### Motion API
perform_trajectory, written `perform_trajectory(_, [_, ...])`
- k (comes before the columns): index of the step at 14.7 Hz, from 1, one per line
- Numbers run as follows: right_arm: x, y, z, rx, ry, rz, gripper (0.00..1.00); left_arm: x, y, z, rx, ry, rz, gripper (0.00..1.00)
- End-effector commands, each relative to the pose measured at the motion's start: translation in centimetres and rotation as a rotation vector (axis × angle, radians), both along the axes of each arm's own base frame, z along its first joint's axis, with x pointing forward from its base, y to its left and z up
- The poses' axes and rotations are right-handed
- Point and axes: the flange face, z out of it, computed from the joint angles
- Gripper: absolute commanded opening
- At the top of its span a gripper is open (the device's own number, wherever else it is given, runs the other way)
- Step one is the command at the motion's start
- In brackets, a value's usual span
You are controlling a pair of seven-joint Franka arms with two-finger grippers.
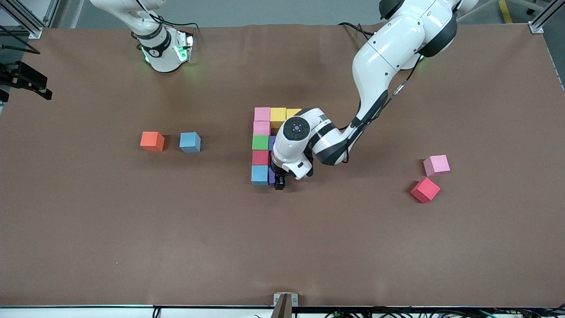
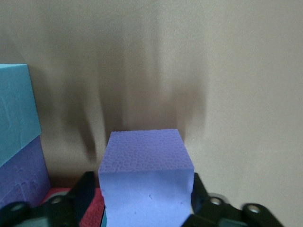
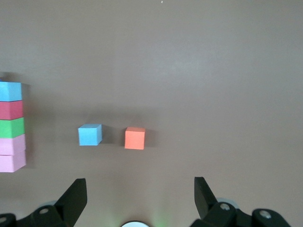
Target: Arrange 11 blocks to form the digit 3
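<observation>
I have my left gripper (image 1: 279, 182) down at the near end of the digit 3 (image 1: 266, 145), fingers spread either side of the purple cube (image 2: 146, 182) set beside the light blue cube (image 1: 259, 175), while my right gripper (image 3: 137, 198) waits open by its base.

Brown table (image 1: 132, 229); aluminium frame posts (image 1: 545, 17)

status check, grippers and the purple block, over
Left gripper astride purple block beside the column. Right gripper open, waiting. Nothing blocking.
</observation>
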Motion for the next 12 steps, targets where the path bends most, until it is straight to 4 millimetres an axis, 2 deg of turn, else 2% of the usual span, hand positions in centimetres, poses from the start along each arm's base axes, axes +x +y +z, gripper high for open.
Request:
perform_trajectory(1, [-1.2, -0.5, 0.0, 0.033, 0.004, -0.032, 1.00, 0.5, -0.3, 0.9, -0.022, -0.006, 0.012, 1.00])
perform_trajectory(7, [-1.1, -0.3, 0.2, 0.017, -0.004, -0.014, 1.00, 0.5, 0.0, 3.3, 0.010, 0.003, 0.004, 1.00])
perform_trajectory(9, [-1.1, -0.5, 0.1, -0.006, 0.000, -0.015, 1.00, -0.3, -0.2, 4.1, 0.030, 0.022, -0.008, 1.00])
perform_trajectory(11, [-1.0, -0.5, 0.1, -0.010, -0.003, -0.016, 1.00, 0.0, 0.8, 5.3, 0.044, 0.047, -0.001, 1.00])
perform_trajectory(12, [-1.0, -0.5, 0.1, -0.010, -0.004, -0.016, 1.00, 0.2, 1.4, 6.5, 0.048, 0.061, -0.005, 1.00])
